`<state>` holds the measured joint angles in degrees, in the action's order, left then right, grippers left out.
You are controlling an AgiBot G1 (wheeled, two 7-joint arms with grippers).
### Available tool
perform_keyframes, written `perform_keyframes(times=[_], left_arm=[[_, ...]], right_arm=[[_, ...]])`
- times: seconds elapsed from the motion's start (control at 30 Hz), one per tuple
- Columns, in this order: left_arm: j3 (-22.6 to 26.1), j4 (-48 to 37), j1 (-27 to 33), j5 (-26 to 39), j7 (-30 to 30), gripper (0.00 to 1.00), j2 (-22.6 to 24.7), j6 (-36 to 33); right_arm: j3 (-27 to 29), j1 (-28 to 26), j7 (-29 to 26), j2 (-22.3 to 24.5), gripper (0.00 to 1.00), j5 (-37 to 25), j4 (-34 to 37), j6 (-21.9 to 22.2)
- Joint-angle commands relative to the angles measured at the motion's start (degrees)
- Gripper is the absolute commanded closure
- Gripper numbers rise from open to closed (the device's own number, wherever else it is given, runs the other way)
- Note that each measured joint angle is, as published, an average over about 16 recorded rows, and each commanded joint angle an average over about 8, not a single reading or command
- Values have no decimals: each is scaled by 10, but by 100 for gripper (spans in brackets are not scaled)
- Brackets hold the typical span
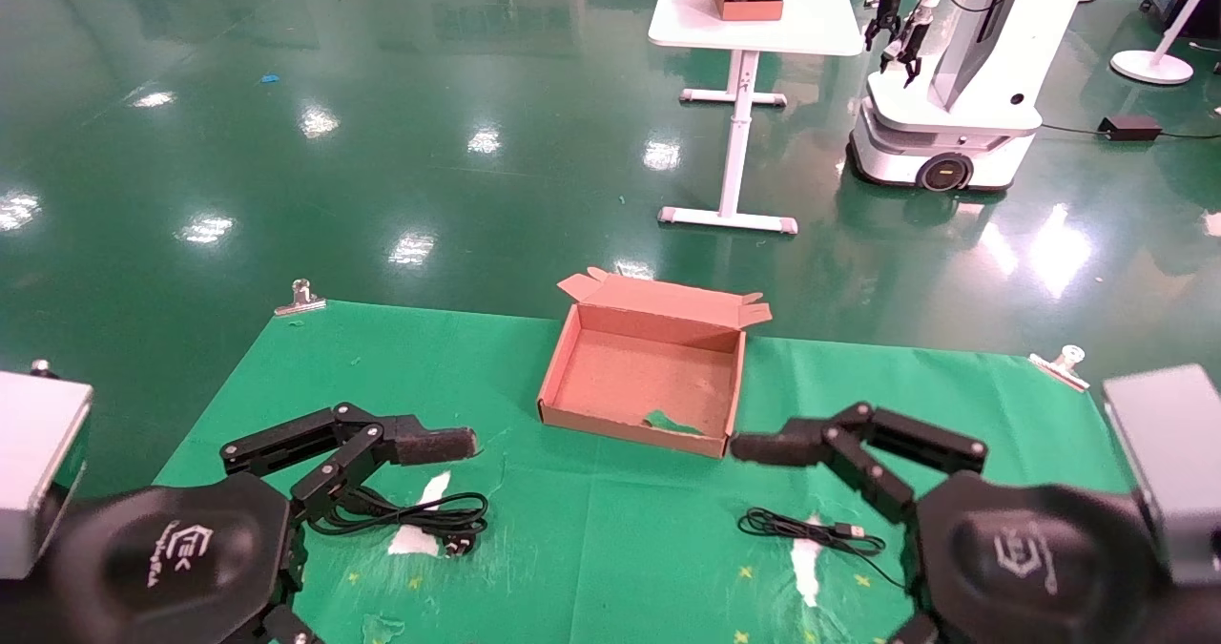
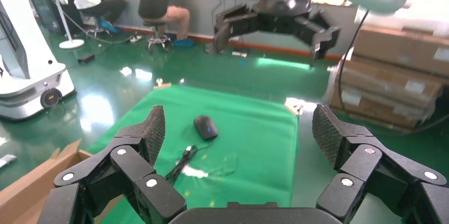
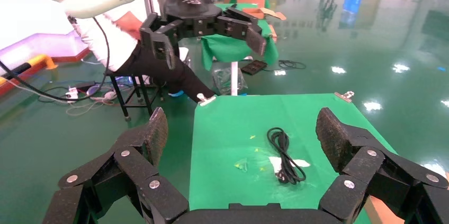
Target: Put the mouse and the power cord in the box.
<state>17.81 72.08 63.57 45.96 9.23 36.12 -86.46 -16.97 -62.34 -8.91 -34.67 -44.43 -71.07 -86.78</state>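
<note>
The box [image 1: 572, 375] lies open at the table's middle back, lid flap raised, a green scrap on its floor. The power cord [image 1: 410, 515] is a black looped bundle left of centre, also seen as the power cord [image 3: 286, 155] in the right wrist view. The mouse [image 2: 205, 127] rests on the green cloth at the right, its thin cable [image 1: 811, 528] ending in a silver USB plug; in the head view my right arm hides the mouse body. My left gripper [image 2: 239, 128] hovers open over the power cord. Over the cable, the right gripper [image 3: 242, 128] stands open and empty.
A green cloth [image 1: 610, 549] covers the table, clipped at both back corners [image 1: 301, 299]. White patches and yellow bits mark the cloth. Beyond the table are a white table [image 1: 754, 14] with another brown box and a white mobile robot [image 1: 944, 100].
</note>
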Motion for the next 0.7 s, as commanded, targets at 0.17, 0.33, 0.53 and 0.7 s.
perform_keyframes(times=[0.17, 0.33, 0.53, 0.7], left_arm=[[35, -37, 40, 75, -27, 0, 22, -17], [88, -128, 100, 181, -82, 0, 65, -28], [160, -269, 198, 338, -179, 0, 129, -12], [202, -396, 258, 437, -249, 0, 185, 47]], right_arm=[[-20, -20, 39, 5, 0, -52, 49, -24], [-65, -72, 109, 1, 0, -137, 126, -36], [-124, -142, 202, -29, 0, -270, 233, -9], [-177, -200, 291, -85, 0, -396, 331, 36]])
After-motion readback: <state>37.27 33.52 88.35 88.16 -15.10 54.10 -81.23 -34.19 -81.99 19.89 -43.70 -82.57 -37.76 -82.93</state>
